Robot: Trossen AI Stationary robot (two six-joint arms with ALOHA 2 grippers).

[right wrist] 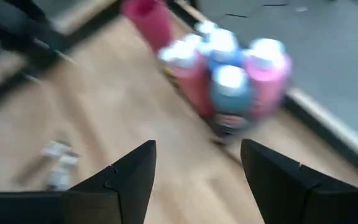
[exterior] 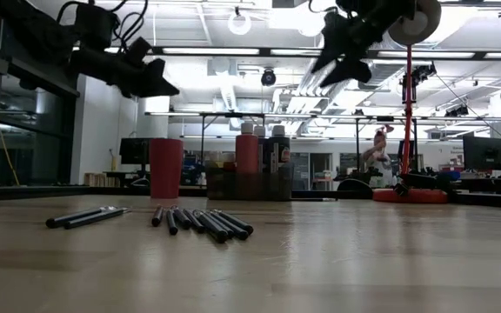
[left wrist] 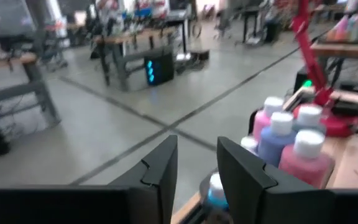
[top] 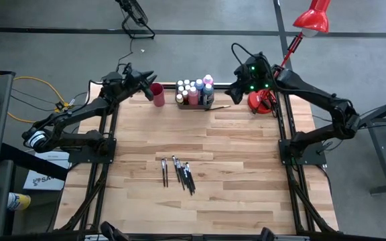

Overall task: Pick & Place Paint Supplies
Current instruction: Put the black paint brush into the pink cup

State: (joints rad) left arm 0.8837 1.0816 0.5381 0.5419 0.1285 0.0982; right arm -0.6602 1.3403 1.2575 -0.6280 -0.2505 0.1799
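Hovering above the far left corner of the pale wooden table (top: 213, 154), my left gripper (top: 147, 77) sits just beside the red cylindrical cup (top: 157, 94), raised clear of it. Its 2 dark fingers (left wrist: 160, 171) stand a little apart with nothing pinched between them. My right gripper (top: 236, 84) hangs in the air at the far edge too, just to the right of the bottles, its fingers (right wrist: 129, 171) partly open and empty.

Between the 2 grippers stands the grey rectangular tray (top: 208, 105), packed with small paint bottles (top: 193, 90) in pink, blue and red tones with pale caps; they stand upright and touch one another. From my left wrist I see 1 more blue bottle with a pale cap (left wrist: 216, 190) low between my fingers, though I cannot tell what it rests in.

A single brush (top: 221, 106) lies on the wood just right of the tray. Nearer the front, the thin dark-handled paintbrushes (top: 181, 173) lie flat in a loose row, well apart from the tray, with 2 of them (exterior: 85, 216) slightly to the left of the rest.
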